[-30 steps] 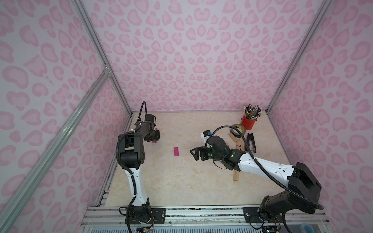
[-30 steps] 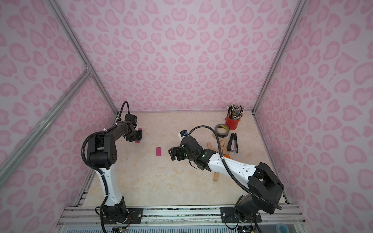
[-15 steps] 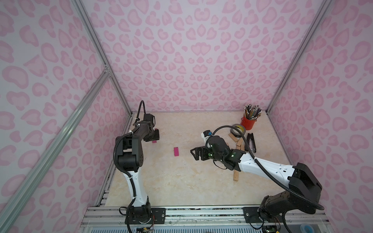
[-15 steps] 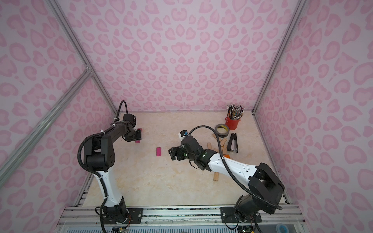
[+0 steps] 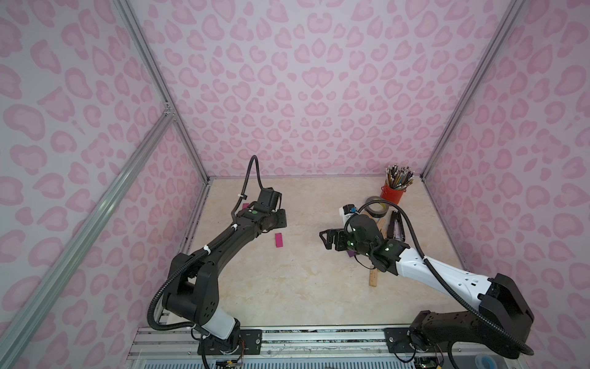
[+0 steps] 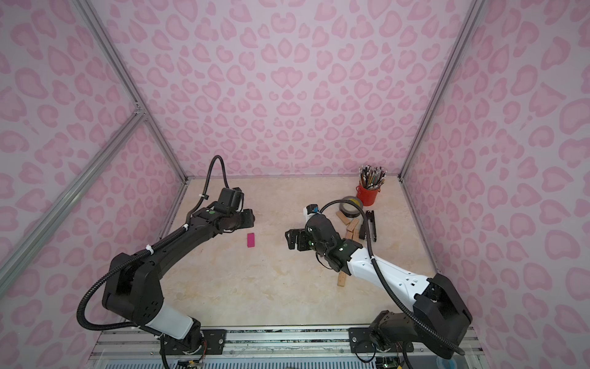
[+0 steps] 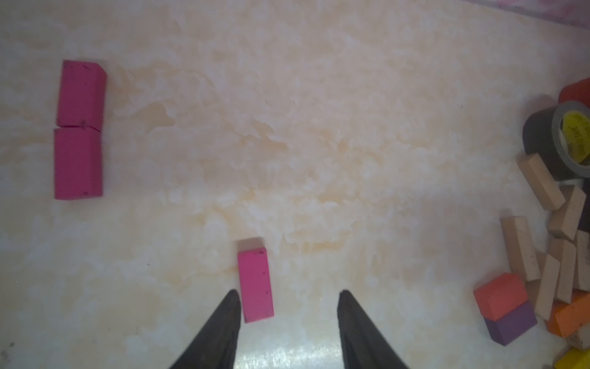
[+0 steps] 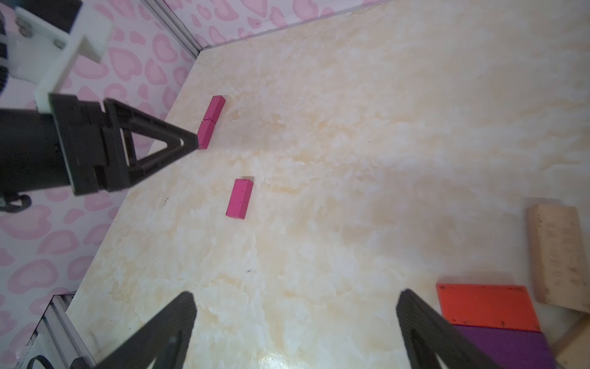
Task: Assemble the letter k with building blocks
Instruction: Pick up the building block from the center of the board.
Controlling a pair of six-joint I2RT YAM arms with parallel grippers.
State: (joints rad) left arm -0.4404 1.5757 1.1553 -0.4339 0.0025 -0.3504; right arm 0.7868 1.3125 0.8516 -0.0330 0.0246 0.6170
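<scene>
Two magenta building blocks (image 7: 79, 127) lie end to end in a line near the left wall. A third magenta block (image 5: 278, 240) (image 6: 251, 240) (image 8: 239, 198) lies alone on the table. My left gripper (image 7: 287, 292) (image 5: 279, 219) hovers open just short of it; the block's (image 7: 255, 284) near end sits beside one fingertip, untouched. My right gripper (image 8: 297, 294) (image 5: 327, 239) stands wide open over bare table, holding nothing. Beside it is the pile of blocks (image 7: 526, 249): plain wood, a red one (image 8: 485, 306), a purple one (image 8: 507, 346), orange (image 7: 571, 314) and yellow (image 7: 571, 361).
At the back right stand a red cup of pencils (image 5: 392, 193), a grey tape roll (image 5: 376, 207) and a black stapler (image 5: 396, 225). A single wood block (image 5: 373, 278) lies beside the right forearm. Pink walls close in on three sides.
My left gripper has opened and moved right, away from the magenta pair by the left wall, toward the lone magenta block. The right arm has moved a little to the right.
</scene>
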